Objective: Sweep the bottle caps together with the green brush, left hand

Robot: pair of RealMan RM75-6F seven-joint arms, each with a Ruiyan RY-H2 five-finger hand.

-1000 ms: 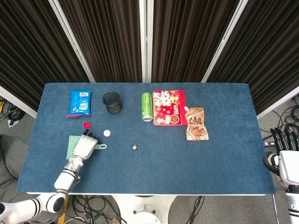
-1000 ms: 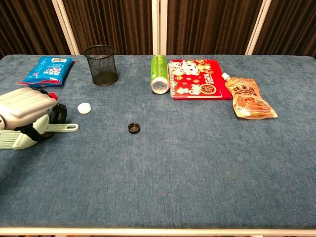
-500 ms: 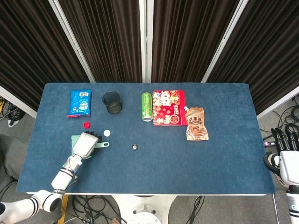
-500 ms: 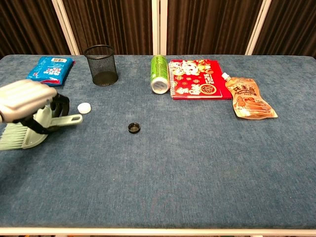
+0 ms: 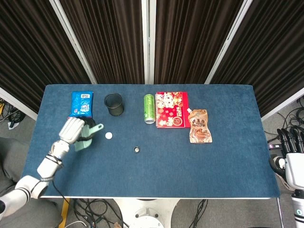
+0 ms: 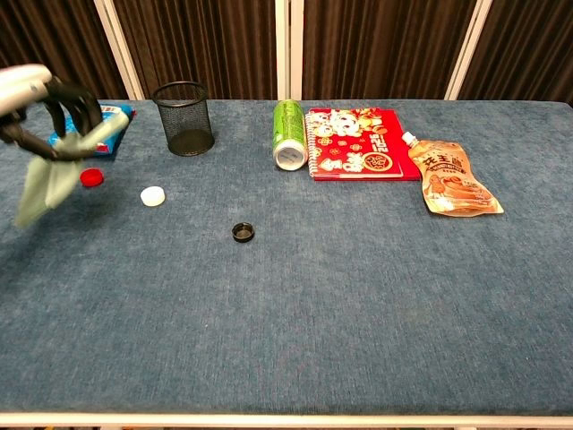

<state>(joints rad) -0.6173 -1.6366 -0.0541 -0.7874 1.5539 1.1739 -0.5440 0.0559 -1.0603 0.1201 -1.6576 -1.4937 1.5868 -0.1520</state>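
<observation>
1. The left robot hand (image 6: 40, 107) gripped the green brush (image 6: 45, 184) clear of the tabletop (image 6: 358, 296), bristles hanging down.
2. The red cap (image 6: 90, 177), white cap (image 6: 153, 195) and black cap (image 6: 243, 232) lay in a line trending right of the brush.
3. The right robot hand (image 5: 290, 147) idled off the tabletop, fingers apart.

Blue-carpeted table (image 5: 228, 161), dark pleated curtains (image 5: 114, 38) behind, grey floor (image 5: 19, 128) with seemingly loose cables (image 5: 289, 118).

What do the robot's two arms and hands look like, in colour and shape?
The left hand has a silver-grey back and black fingers. Its arm is built of white and grey rounded segments with dark bands at the joints. The right hand, at the frame edge, shows black fingers above a white, blocky wrist. No markings can be read.
</observation>
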